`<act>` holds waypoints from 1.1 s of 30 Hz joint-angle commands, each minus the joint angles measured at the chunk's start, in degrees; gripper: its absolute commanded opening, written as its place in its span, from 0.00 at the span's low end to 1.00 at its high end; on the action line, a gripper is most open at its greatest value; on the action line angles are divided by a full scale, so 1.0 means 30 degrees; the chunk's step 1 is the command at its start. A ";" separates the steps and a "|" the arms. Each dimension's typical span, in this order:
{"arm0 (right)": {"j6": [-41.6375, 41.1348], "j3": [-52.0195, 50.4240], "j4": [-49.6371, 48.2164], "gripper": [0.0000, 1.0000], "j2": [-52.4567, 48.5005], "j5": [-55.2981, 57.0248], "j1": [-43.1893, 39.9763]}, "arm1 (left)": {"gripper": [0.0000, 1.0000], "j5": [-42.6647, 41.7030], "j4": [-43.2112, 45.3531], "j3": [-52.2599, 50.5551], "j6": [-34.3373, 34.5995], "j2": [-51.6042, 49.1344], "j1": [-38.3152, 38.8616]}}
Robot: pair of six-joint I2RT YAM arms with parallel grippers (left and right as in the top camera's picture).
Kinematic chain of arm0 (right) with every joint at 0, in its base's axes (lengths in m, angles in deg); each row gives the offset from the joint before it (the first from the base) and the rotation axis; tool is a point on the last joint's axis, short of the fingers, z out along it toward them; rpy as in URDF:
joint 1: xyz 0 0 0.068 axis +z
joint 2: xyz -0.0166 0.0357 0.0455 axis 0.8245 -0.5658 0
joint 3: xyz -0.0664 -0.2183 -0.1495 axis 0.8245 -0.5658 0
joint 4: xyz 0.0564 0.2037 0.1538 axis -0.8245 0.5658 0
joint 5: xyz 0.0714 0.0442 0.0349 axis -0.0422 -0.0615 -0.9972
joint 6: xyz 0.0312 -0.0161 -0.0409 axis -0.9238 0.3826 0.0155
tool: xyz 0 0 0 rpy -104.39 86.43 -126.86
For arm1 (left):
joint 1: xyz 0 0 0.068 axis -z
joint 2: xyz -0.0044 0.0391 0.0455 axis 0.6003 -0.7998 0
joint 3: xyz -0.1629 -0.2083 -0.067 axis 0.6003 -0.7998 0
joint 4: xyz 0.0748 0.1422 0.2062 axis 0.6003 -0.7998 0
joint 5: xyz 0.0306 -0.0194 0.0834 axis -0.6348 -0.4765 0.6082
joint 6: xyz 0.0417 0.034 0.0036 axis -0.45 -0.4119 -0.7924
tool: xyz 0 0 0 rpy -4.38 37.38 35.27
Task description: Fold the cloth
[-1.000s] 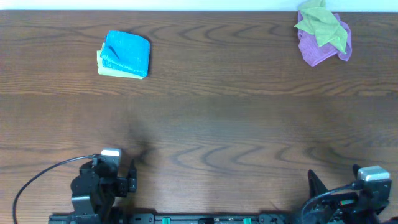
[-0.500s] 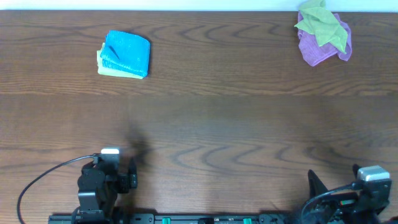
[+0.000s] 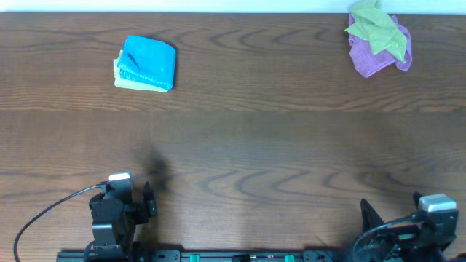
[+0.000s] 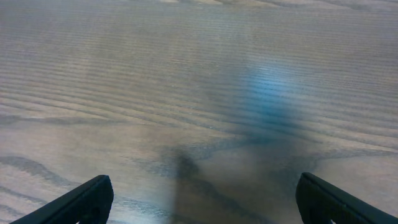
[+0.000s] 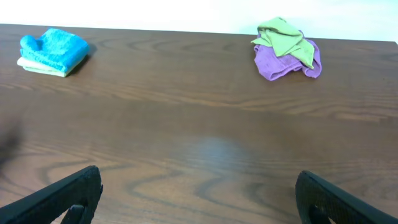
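Note:
The cloth (image 3: 150, 61) is sky blue and lies folded into a small thick square at the far left of the table, on top of a pale green cloth (image 3: 131, 84). In the right wrist view the cloth (image 5: 55, 48) shows at the far left. Both grippers are far from it, at the near edge. My left gripper (image 4: 202, 202) hangs open close over bare wood, nothing between its fingers (image 4: 90, 198). My right gripper (image 5: 199, 196) is open too and holds nothing. The left arm (image 3: 115, 215) sits at the bottom left, the right arm (image 3: 431, 217) at the bottom right.
A crumpled purple cloth (image 3: 375, 58) with a green cloth (image 3: 375, 29) heaped on it lies at the far right corner, also visible as the purple cloth (image 5: 287, 63) from the right wrist. The brown wooden table (image 3: 255, 138) ends at a white back edge.
The left arm has shifted slightly to the left near the table's front edge. The right arm and all the cloths have not moved.

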 commanded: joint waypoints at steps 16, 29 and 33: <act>0.3279 -1.1038 -0.9544 0.99 0.2433 -0.2696 -0.5712 | 0.95 0.0386 -0.0539 -0.0539 0.0131 0.0204 0.0036; 0.4306 -1.6589 -1.1985 0.99 0.4459 -0.4692 -1.1285 | 0.95 0.0386 -0.0539 -0.0539 0.0131 0.0204 0.0036; 0.4233 -1.7078 -1.1890 0.99 0.4466 -0.5464 -1.1256 | 0.95 0.0386 -0.0539 -0.0539 0.0131 0.0204 0.0036</act>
